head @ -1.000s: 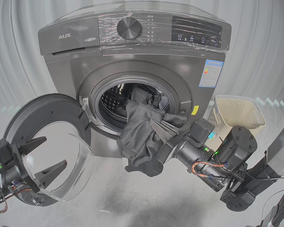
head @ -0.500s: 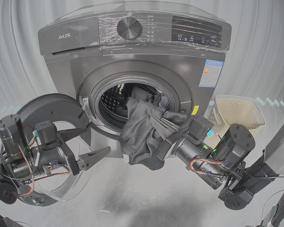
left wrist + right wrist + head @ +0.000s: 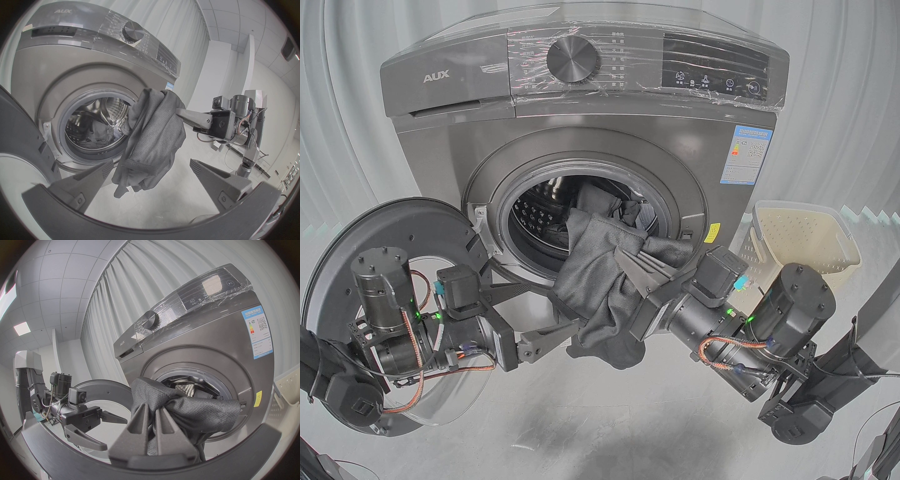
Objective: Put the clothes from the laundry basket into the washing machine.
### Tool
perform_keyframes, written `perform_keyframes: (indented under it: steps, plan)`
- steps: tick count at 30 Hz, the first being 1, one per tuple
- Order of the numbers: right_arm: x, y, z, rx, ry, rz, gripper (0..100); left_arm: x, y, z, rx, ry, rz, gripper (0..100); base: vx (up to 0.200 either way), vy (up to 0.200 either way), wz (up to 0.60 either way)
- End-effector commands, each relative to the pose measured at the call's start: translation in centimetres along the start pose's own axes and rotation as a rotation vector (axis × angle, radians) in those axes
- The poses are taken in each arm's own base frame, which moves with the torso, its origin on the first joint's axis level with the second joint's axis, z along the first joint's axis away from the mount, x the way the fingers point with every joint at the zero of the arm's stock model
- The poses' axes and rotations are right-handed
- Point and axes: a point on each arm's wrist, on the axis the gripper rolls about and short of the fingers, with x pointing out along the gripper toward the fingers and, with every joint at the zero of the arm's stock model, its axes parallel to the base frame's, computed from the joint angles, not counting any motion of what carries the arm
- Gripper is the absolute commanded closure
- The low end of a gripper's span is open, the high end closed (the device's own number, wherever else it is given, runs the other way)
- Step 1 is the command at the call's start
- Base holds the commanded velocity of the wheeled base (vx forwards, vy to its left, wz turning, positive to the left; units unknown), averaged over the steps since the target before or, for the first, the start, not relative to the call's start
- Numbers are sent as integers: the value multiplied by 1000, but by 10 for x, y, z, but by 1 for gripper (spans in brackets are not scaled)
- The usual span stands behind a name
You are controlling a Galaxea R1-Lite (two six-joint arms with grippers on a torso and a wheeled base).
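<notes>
In front of the one washing machine (image 3: 456, 150), whose round door (image 3: 394, 225) stands swung wide to the robot's left, a single dark grey garment (image 3: 600, 275) hangs from the right hand in front of the drum opening. Its upper part is held up clear of the rim and the rest hangs free in front of the machine above the floor. Two hands are at work on it. The right hand (image 3: 625, 257) reaches in from the right at a slant, its fingers pinched tight on a fold of the garment just outside the opening. The left hand (image 3: 550, 307) is held low and level beside the door, fingers spread wide apart and pointing at the hanging lower part. Whether they touch the cloth cannot be told. More dark clothes (image 3: 619, 209) lie inside the drum. One cream perforated laundry basket (image 3: 800, 240) stands just to the right of the machine.
</notes>
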Motion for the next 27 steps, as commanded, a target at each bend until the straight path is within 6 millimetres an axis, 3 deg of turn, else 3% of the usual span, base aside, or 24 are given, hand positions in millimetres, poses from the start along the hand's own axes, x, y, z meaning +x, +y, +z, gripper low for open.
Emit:
perform_keyframes:
  steps: [1,7,15,16,27]
  plan:
    - [0,1,-2,0,6,3,100,18,4,-13,-16,37,-8,0,0,0,0]
    - [0,3,-3,1,8,9,100,42,14,-19,-25,9,-8,0,0,0,0]
    - [0,5,-4,2,10,12,100,60,21,-31,-18,-14,-7,0,0,0,0]
    - [0,5,-4,2,10,12,100,62,22,-32,-16,-24,-6,100,0,0,0]
    - [0,4,-10,2,29,13,100,65,22,-26,-1,-147,-16,100,0,0,0]
